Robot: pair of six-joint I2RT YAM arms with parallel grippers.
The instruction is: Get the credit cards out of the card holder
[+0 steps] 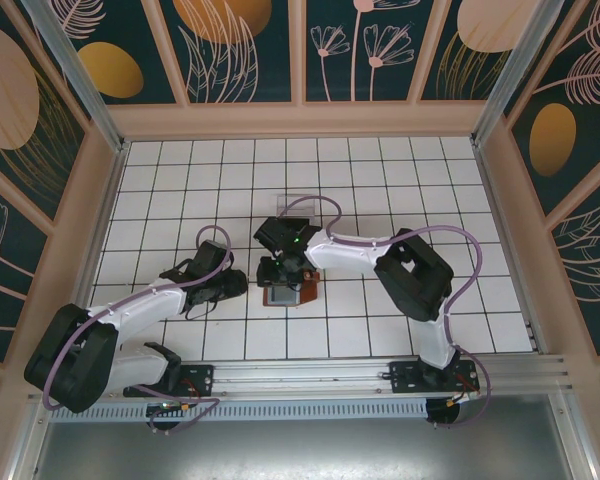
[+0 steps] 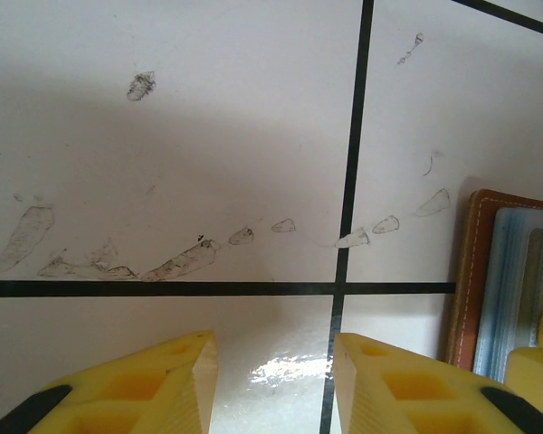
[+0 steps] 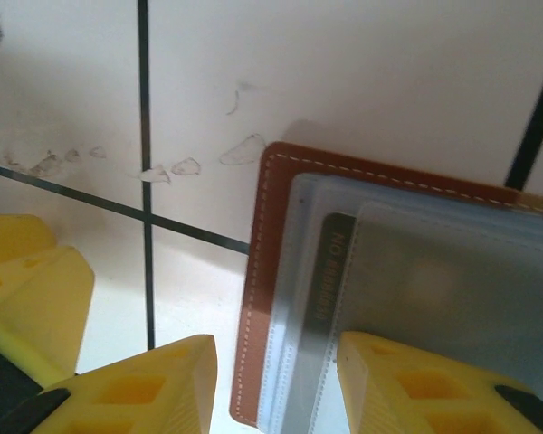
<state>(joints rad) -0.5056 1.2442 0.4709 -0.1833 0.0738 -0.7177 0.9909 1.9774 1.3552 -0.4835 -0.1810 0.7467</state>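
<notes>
The reddish-brown leather card holder (image 3: 262, 271) is laid open towards the white tiled table's (image 1: 430, 180) near edge; a grey credit card (image 3: 434, 289) is seen inside; left gripper (image 2: 273, 348) and right gripper (image 3: 273, 348) are spread, empty; removal is judged pending.

White tiled floor (image 1: 380, 170), dark floral walls (image 1: 240, 50)

Card holder (image 3: 253, 298) cropped, credit card (image 3: 434, 289) blurred.

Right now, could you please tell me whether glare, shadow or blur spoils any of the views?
Left wrist: a glare patch on the table at the bottom, a soft shadow above it, smudges sharp. Right wrist: the card holder is sharp, the lettering on the credit card soft under its sleeve. Top external: evenly lit and sharp.
</notes>
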